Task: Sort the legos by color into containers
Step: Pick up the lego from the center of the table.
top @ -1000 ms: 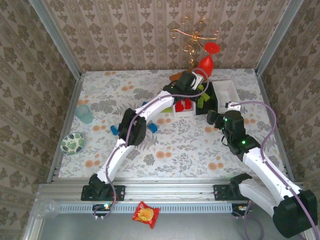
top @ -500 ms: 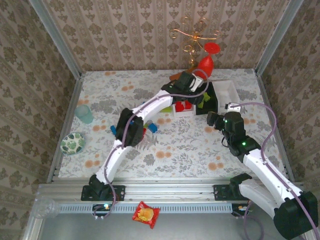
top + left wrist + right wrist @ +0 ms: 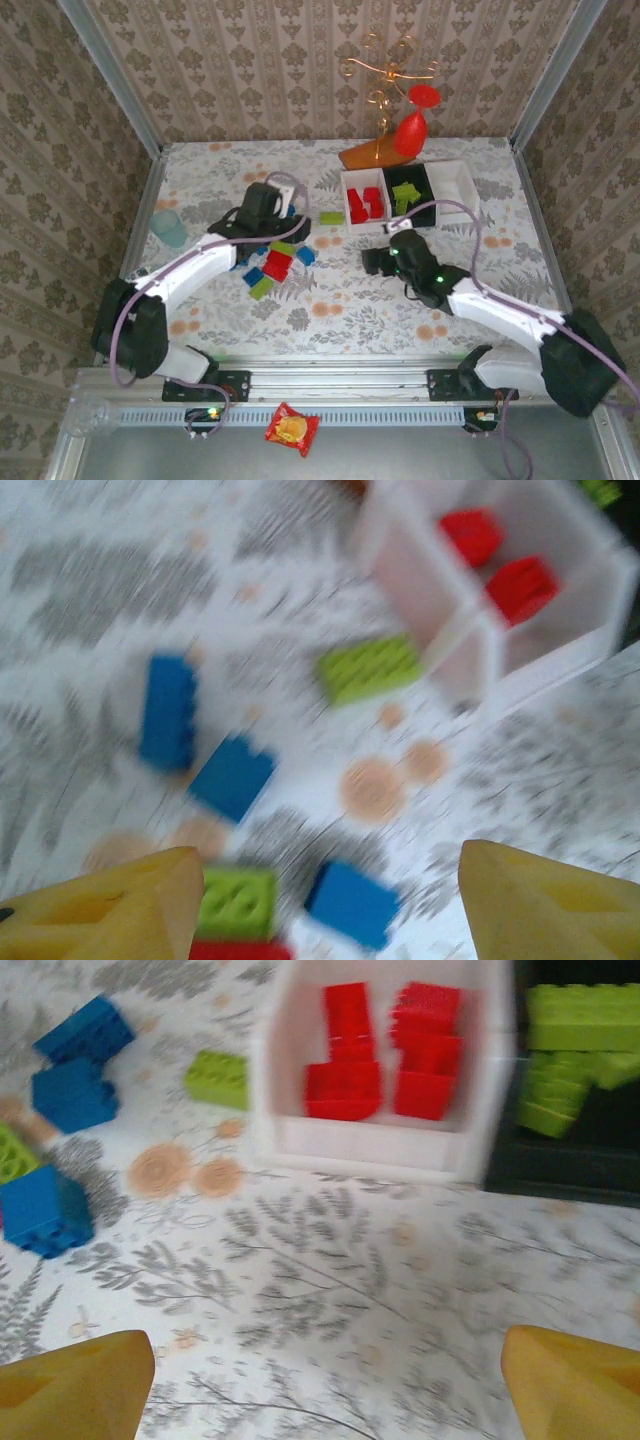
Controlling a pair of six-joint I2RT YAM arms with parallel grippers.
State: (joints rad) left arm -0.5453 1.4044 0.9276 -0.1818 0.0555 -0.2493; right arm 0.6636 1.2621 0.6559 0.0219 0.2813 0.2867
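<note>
Loose legos lie left of centre: a green one (image 3: 330, 217), a red one (image 3: 277, 265), a blue one (image 3: 306, 255) and a few more. My left gripper (image 3: 290, 232) hovers over them, open and empty; in its blurred wrist view a blue lego (image 3: 352, 903) lies on the table below its fingers (image 3: 110, 910), and a green lego (image 3: 235, 902) lies by the left one. The three containers stand at the back: a white one (image 3: 345, 205) with red legos, a black one (image 3: 432, 208) with green legos, and a white one (image 3: 468, 180). My right gripper (image 3: 375, 262) hangs open in front of them, nothing in it.
A teal cup (image 3: 169, 228) and a patterned green bowl (image 3: 146, 287) stand at the left edge. A red ornament on a wooden base (image 3: 375, 150) stands behind the containers. A red snack packet (image 3: 292, 428) lies off the table in front.
My left arm drew back from the black container to the loose legos on the left, and its gripper opened. My right arm swung left toward the table's middle, still open.
</note>
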